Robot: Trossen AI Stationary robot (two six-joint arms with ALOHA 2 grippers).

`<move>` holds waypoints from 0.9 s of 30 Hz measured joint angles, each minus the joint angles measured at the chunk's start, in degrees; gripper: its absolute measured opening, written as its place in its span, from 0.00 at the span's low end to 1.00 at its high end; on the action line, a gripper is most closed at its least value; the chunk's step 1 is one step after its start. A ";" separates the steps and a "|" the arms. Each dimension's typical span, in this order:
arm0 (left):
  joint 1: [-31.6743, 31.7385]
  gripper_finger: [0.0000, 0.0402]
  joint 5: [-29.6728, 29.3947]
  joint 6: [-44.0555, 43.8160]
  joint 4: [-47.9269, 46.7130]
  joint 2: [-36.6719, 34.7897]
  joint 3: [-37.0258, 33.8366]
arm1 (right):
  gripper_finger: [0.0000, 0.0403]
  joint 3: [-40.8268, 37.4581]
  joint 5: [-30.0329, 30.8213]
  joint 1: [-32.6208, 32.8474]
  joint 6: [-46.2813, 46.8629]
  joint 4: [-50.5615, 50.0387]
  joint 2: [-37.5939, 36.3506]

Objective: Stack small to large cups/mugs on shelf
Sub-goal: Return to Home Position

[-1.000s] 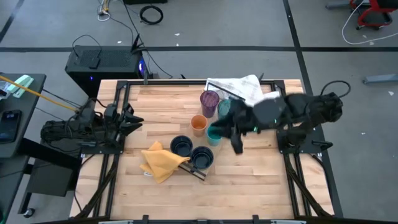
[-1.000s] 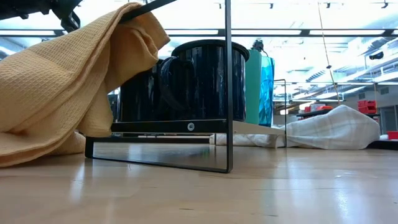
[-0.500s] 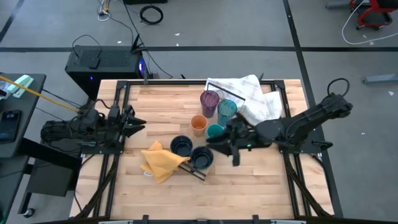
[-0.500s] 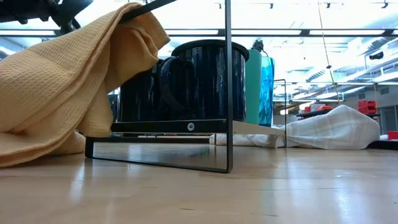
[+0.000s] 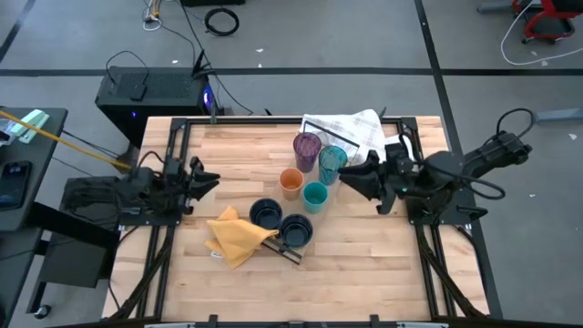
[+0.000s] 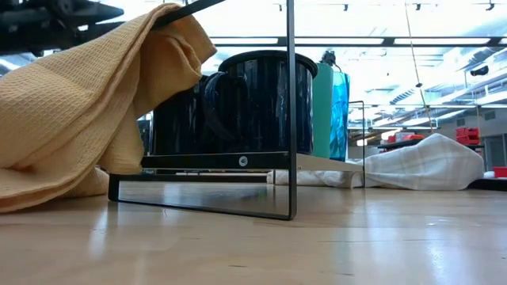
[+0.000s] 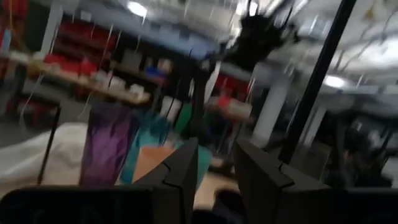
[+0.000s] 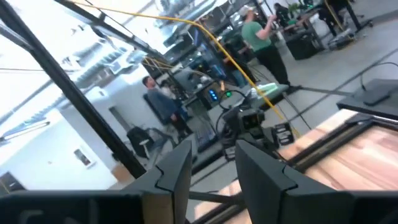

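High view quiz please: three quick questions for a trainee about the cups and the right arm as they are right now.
1. How many dark navy mugs stand next to the yellow cloth?
2. True or false: the right end effector holds the small teal cup.
3. Which vessel stands closest to the white checked towel? A. the purple tumbler B. the small teal cup C. a dark navy mug
Key: 1. Two. 2. False; it holds nothing and sits off to that cup's side. 3. A.
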 joint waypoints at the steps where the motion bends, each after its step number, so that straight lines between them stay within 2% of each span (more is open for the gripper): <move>1: 0.00 0.27 -0.17 -0.38 3.10 -0.19 -1.34 | 0.32 0.02 0.10 -0.02 0.15 -0.76 -0.38; 5: -0.02 0.27 -0.24 -0.74 7.20 -0.66 -4.68 | 0.32 0.00 0.01 0.00 0.33 -1.42 -0.75; 13: -0.02 0.27 -0.16 -0.42 4.63 -0.63 -5.46 | 0.32 0.00 -0.52 -0.02 2.46 -6.06 -0.68; 15: 0.00 0.27 0.22 -0.40 4.55 -0.61 -5.46 | 0.32 0.00 -2.61 -0.23 2.53 -5.67 -0.68; 22: -0.02 0.27 7.20 -2.22 1.82 -0.61 -5.49 | 0.32 0.00 -9.92 -3.58 4.41 -5.59 -0.67; 27: -0.02 0.24 7.82 -2.25 -4.91 -0.64 -5.50 | 0.32 0.00 -13.11 -5.35 4.45 -5.61 -0.66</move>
